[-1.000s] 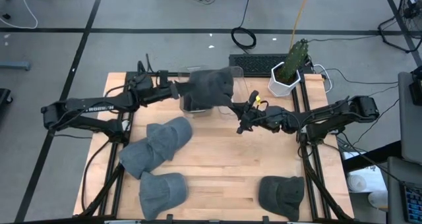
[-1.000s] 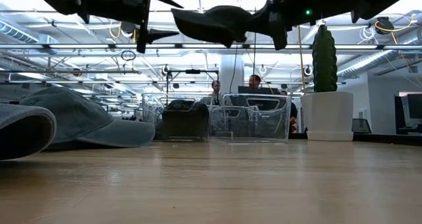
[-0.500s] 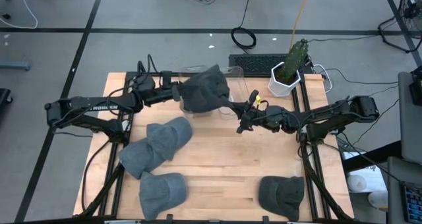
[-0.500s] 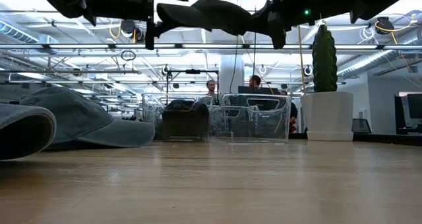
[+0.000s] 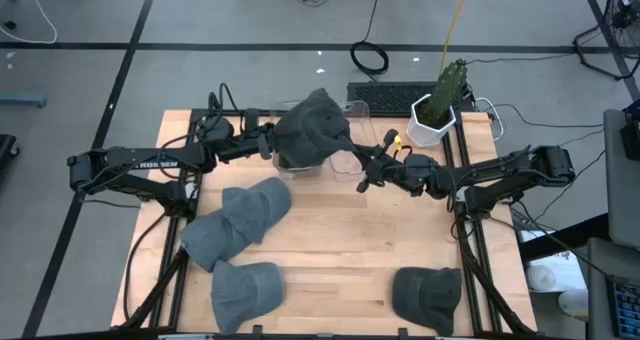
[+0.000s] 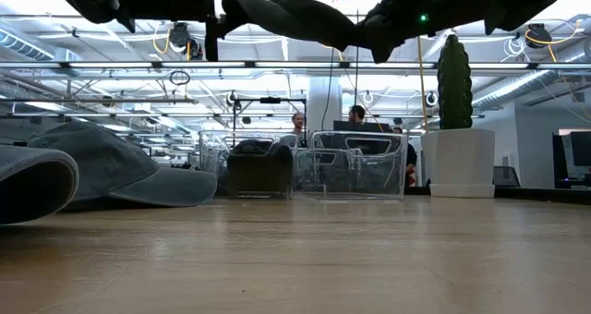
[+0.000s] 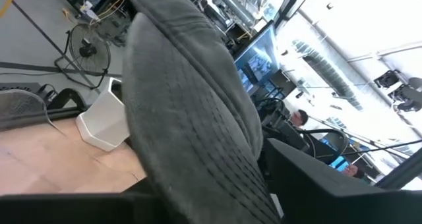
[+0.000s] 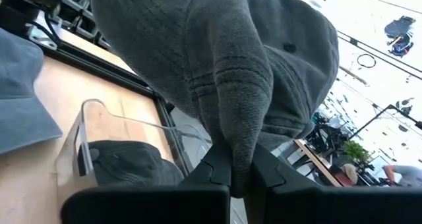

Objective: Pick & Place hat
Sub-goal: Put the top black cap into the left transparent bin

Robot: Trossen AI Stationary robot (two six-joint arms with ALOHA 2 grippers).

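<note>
A dark grey hat [image 5: 312, 130] hangs in the air over the clear bins [image 5: 352, 120] at the table's far middle. It is stretched between my two grippers and shows high up in the low view [image 6: 295, 14]. My left gripper [image 5: 270, 142] stands at the hat's left end, where the brim [image 7: 198, 138] lies between its fingers. My right gripper [image 5: 360, 170] is shut on the hat's right end. My left gripper comes level from the table's left. The stitched brim [image 7: 217, 165] fills the gap between its two fingers [image 7: 297, 178]. The hat is lifted clear. My right gripper pinches a bunched fold of the crown's cloth [image 8: 239, 132] between its two fingers. It comes roughly level from the table's right, with the crown beyond it and clear of the table.
One bin holds another dark hat [image 8: 125, 165]. More grey hats lie at the left [image 5: 245, 215], near left [image 5: 245, 290] and near right [image 5: 425, 295]. A cactus in a white pot [image 5: 438, 110] and a keyboard [image 5: 380, 98] stand at the far right. People sit beyond the table.
My left gripper has come in toward the hat, and the brim now lies between its fingers. The hat's left end has risen and drawn together, so the hat now slopes down toward my right gripper.
</note>
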